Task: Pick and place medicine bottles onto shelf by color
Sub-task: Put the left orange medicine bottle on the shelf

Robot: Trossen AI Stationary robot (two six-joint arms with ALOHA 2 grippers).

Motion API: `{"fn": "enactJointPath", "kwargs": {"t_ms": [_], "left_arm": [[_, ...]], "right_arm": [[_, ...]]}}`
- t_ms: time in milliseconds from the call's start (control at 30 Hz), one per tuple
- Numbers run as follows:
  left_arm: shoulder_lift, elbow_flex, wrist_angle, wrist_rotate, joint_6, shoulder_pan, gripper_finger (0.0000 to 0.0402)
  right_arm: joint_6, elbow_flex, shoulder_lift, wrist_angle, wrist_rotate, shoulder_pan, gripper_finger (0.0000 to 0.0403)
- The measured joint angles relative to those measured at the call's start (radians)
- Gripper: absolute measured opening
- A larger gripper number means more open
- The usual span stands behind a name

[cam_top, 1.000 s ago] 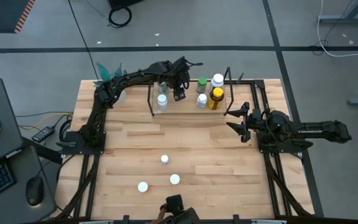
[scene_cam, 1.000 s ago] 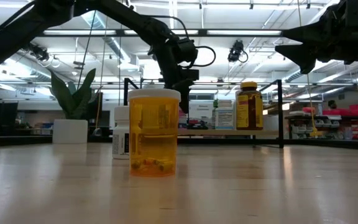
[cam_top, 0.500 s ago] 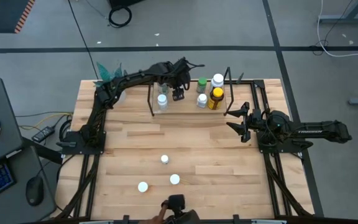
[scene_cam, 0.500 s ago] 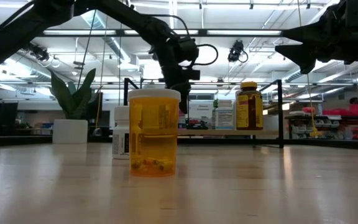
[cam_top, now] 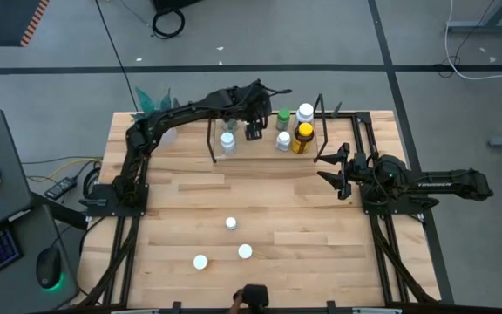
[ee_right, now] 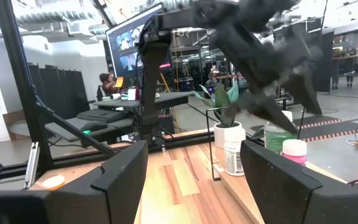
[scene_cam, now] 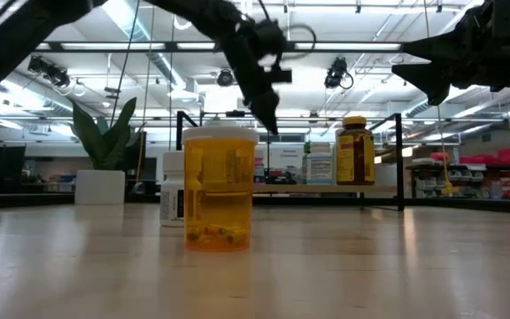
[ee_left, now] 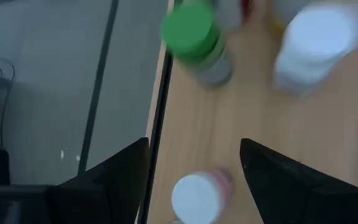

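Observation:
My left gripper (cam_top: 253,131) hangs open above the shelf (cam_top: 255,150) at the table's far side. Below the gap between its fingers (ee_left: 194,168) a white-capped pink bottle (ee_left: 196,196) stands on the board, untouched. A green-capped bottle (ee_left: 194,31) and a white bottle (ee_left: 319,37) stand farther along the shelf, and an amber bottle (cam_top: 302,138) stands beside them. Three white-capped bottles (cam_top: 231,223) (cam_top: 245,251) (cam_top: 200,262) stand on the near tabletop; the nearest is orange (scene_cam: 220,188). My right gripper (cam_top: 329,170) waits open at the table's right, off the tabletop.
A white plant pot (scene_cam: 100,186) with a green plant stands at the far left corner. Black wire uprights (cam_top: 212,139) (cam_top: 321,109) frame the shelf's ends. Bare tabletop lies between the shelf and the three near bottles. People and screens show in the room beyond.
My left gripper has risen from the shelf board and rolled a little at the wrist, staying over the shelf's middle. The bottles on the shelf have stayed where they were.

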Motion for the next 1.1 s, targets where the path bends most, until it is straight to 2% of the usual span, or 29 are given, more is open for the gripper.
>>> {"fn": "enactJointPath", "kwargs": {"t_ms": [233, 467, 700, 1100], "left_arm": [[-0.08, 0.0, -0.066, 0.016, -0.073, -0.112, 0.0222], [-0.087, -0.015, -0.201, 0.019, -0.101, -0.248, 0.0175], [-0.125, -0.194, -0.195, 0.018, -0.113, -0.349, 0.0149], [-0.427, -0.587, 0.054, 0.016, -0.206, -0.438, 0.0133]], "right_arm": [[0.0, 0.0, 0.0, 0.0, 0.0, 0.0, 0.0265], [0.0, 0.0, 0.0, 0.0, 0.0, 0.0, 0.0265], [0.0, 0.0, 0.0, 0.0, 0.0, 0.0, 0.0265], [0.0, 0.0, 0.0, 0.001, 0.003, 0.0, 0.0265]]}}
